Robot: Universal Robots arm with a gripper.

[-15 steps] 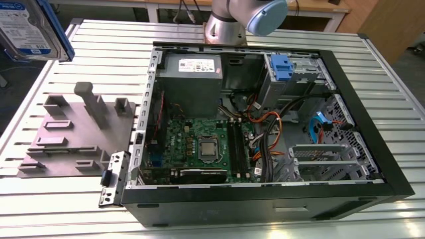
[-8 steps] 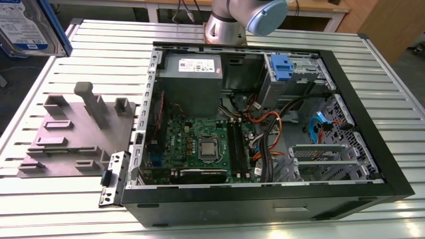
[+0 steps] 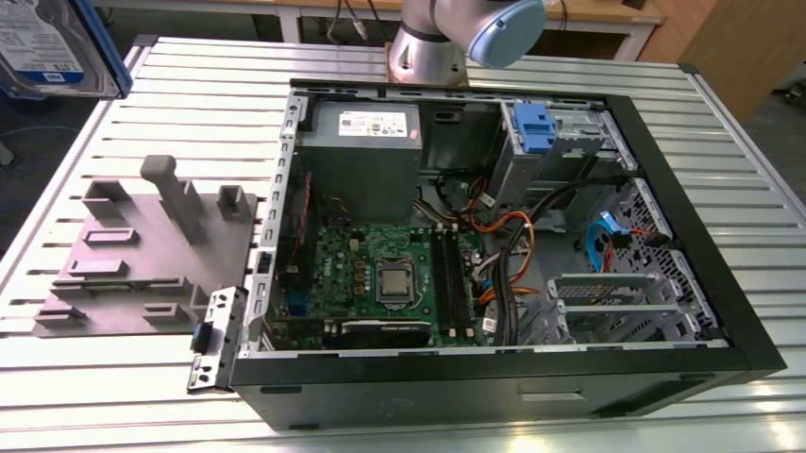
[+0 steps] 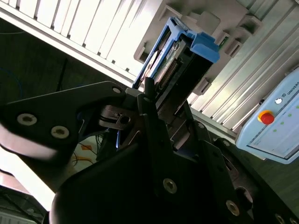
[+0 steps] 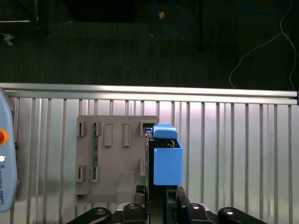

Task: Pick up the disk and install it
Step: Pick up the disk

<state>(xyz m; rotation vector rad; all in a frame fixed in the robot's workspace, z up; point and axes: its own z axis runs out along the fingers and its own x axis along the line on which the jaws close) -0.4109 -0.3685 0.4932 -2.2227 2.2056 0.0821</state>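
The disk (image 5: 167, 161) seen edge-on, blue side rail facing the camera, its near end clamped by the black gripper (image 5: 156, 191), held over a grey slotted fixture (image 5: 112, 154) on the slatted metal table (image 5: 233, 154), a control pendant (image 5: 7, 172) (orange-red button) near the fixture, dark floor (image 5: 93, 42) beyond the table's edge, loose cables (image 5: 261, 42) lying on it.

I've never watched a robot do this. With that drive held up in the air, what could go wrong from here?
1. The gripper holds the disk by one end, over the grey fixture plate and slatted table. If the grip slips, the disk could drop onto them.
2. The open computer case is crowded with loose cables beside the drive cage, so the disk might snag them going in.
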